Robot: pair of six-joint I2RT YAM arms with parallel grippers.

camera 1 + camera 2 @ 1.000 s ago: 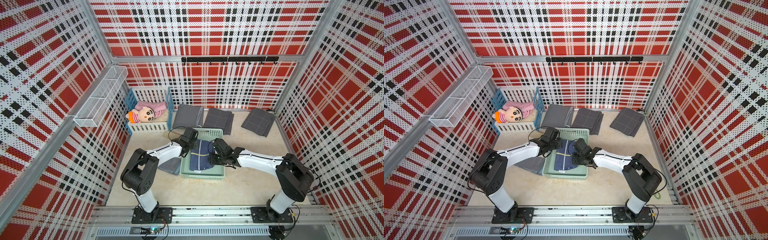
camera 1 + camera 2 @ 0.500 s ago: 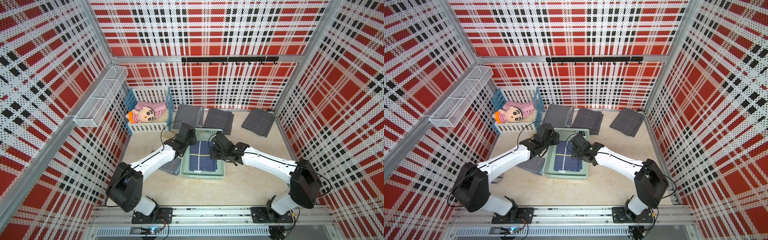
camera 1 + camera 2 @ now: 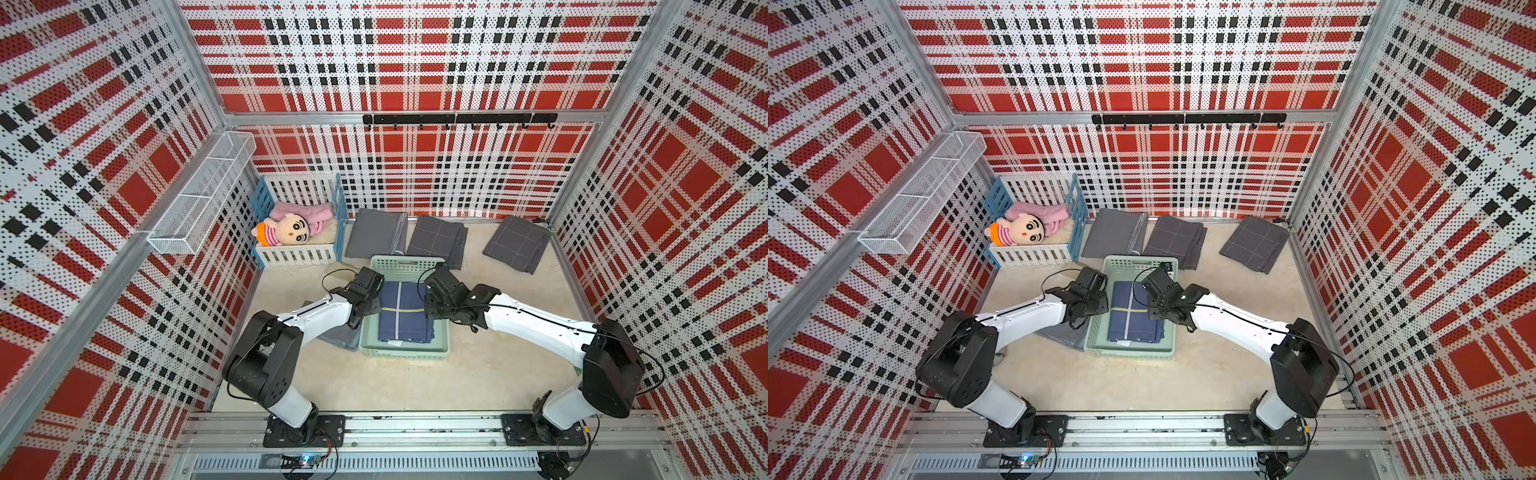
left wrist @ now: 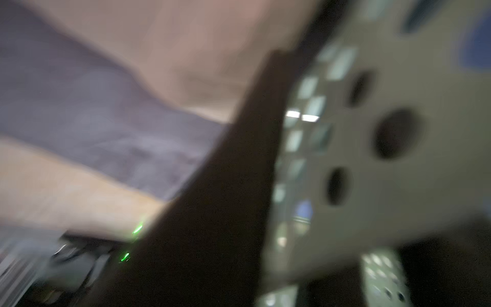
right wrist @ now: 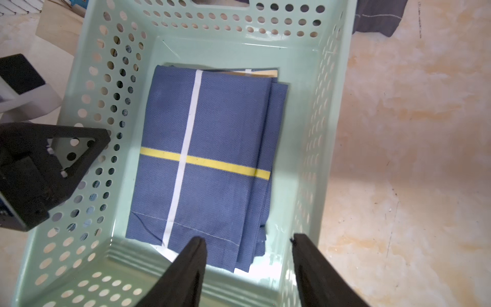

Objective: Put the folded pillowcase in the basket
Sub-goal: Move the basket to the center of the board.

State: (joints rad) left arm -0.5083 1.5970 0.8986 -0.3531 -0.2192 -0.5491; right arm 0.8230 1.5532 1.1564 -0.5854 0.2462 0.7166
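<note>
The folded pillowcase (image 3: 405,311) (image 3: 1133,311) (image 5: 207,159) is blue with a white and a yellow stripe. It lies flat on the floor of the mint-green basket (image 3: 403,355) (image 3: 1129,353) (image 5: 87,87), and nothing grips it. My right gripper (image 5: 248,244) (image 3: 432,286) hangs open over the right long wall of the basket, with only the basket's wall beneath the gap. My left gripper (image 3: 368,305) (image 5: 53,159) is at the opposite long wall. The left wrist view is blurred, showing a dark finger (image 4: 225,212) against the perforated wall, so its jaws cannot be read.
A grey cloth (image 3: 338,336) lies under the left arm beside the basket. Three folded grey cloths (image 3: 376,235) (image 3: 436,241) (image 3: 517,243) lie along the back. A toy crib with a doll (image 3: 299,232) stands back left. A wire rack (image 3: 203,199) hangs on the left wall.
Both grippers have drawn away from the pillowcase's middle to the basket's sides. The pillowcase now lies flat and free in the basket.
</note>
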